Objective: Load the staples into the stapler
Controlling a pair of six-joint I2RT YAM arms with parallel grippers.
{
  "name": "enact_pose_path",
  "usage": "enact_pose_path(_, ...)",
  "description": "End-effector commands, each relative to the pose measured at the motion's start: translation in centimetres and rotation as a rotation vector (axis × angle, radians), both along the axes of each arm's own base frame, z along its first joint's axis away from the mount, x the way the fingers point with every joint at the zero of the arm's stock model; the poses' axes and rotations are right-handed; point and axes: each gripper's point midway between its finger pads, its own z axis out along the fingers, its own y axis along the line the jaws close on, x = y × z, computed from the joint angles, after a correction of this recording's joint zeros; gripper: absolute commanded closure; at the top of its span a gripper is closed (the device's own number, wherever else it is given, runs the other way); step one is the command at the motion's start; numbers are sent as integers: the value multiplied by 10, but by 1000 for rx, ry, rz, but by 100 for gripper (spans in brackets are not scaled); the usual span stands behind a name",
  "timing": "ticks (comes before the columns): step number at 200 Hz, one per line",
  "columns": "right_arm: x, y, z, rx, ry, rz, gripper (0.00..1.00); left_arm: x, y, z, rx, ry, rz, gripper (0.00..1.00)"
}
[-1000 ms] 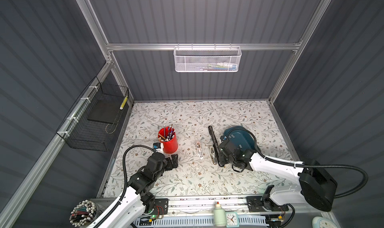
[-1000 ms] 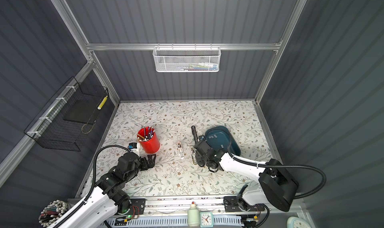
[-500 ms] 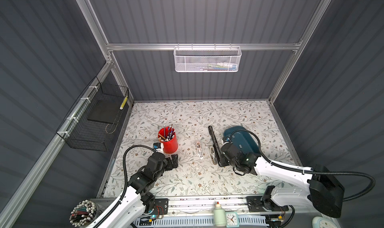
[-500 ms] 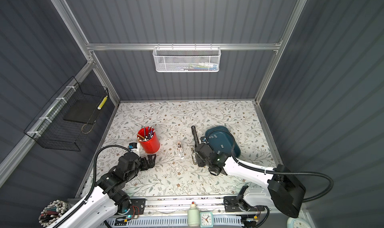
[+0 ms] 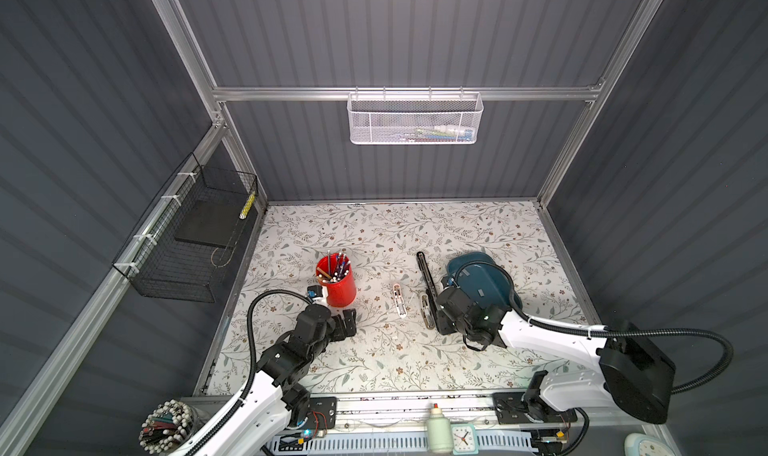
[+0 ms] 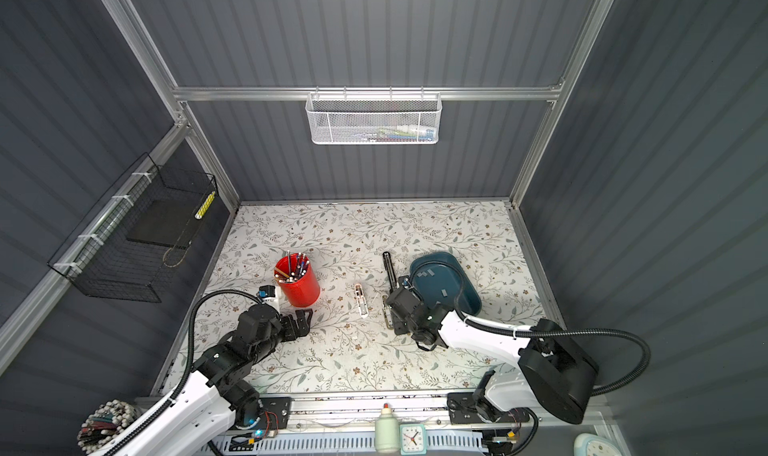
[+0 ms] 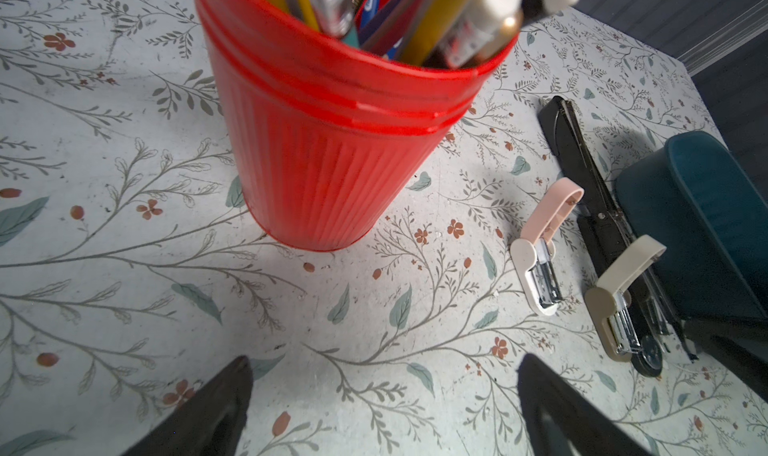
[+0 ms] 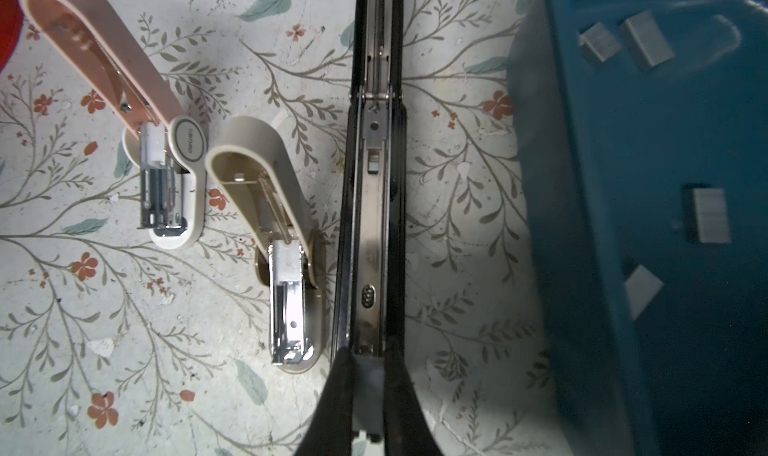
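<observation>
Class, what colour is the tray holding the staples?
Teal. The tray shows best in the right wrist view.

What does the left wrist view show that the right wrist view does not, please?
Left wrist only: the pens in the red ribbed cup and the left gripper, jaws open. Right wrist only: small grey metal staple strips inside the teal plastic tray, and the right gripper, jaws shut on a staple strip over the end of the long black stapler. Both: that stapler, the cup, the tray, the small pink stapler and the small beige stapler.

From the long stapler (image 5: 426,273), we find the tray (image 5: 494,279) at three o'clock, staples (image 8: 708,220) in it; at nine, the nearer small stapler (image 5: 427,313), farther small stapler (image 5: 400,304), then pen cup (image 5: 340,285).
</observation>
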Motion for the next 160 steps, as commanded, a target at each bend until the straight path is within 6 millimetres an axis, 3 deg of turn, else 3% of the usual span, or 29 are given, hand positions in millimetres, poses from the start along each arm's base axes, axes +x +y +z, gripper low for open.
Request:
enact_pose_path(1, 5, 6, 8, 3, -22, 6, 100, 3, -4, 13, -13, -37, -17, 0)
enact_pose_path(160, 6, 11, 16, 35, -45, 19, 100, 3, -4, 13, -15, -38, -20, 0)
